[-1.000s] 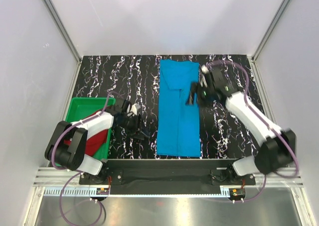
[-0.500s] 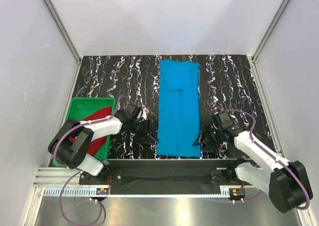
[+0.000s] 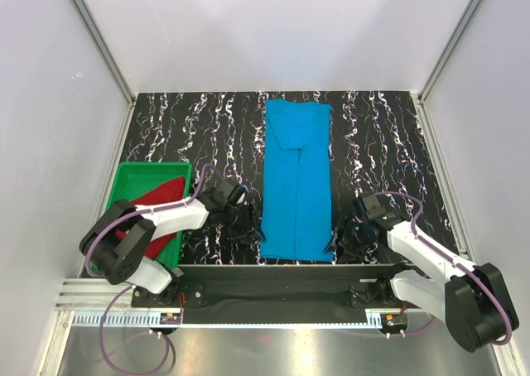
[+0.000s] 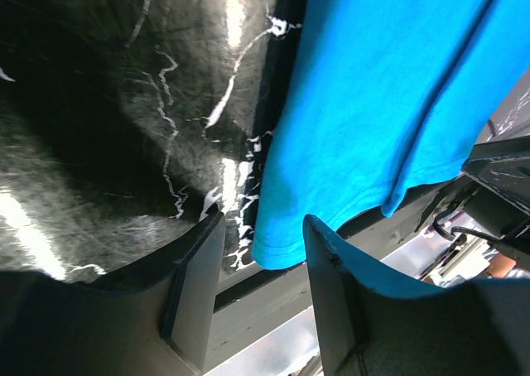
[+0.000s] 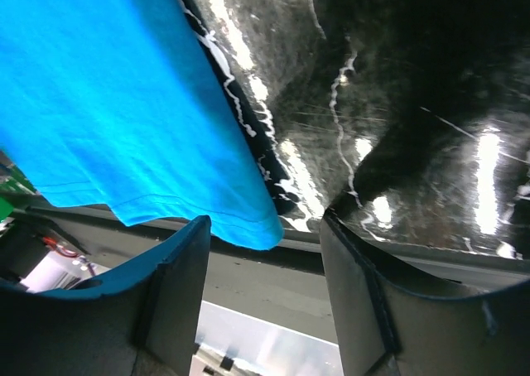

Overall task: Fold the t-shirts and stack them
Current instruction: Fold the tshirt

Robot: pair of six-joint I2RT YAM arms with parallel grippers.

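Cloth first: we see the sky-blue t-shirt (image 3: 296,177) lying flat on the black marbled table (image 3: 190,127). It is folded lengthwise into a long narrow strip that runs from the far side toward the near edge, roughly in the middle. The dark red t-shirt (image 3: 157,195) lies well apart from it, bunched inside the green bin (image 3: 132,171) at the near left of the table.

Both arms are low at the strip's near end. We find the left gripper (image 3: 247,227) at the near left corner of the blue shirt and the right gripper (image 3: 348,239) at the near right corner, one on each side of the hem.

From the left wrist camera, its two fingers (image 4: 195,285) stand apart with a clear gap. The hemmed corner of the blue cloth sits in that gap, close to one finger, and we see no pinch on it. From the right wrist camera the fingers (image 5: 356,285) are likewise spread, and the shirt's corner reaches into the gap beside one of them. Neither gripper holds anything. We cannot tell whether the fingertips touch the table.
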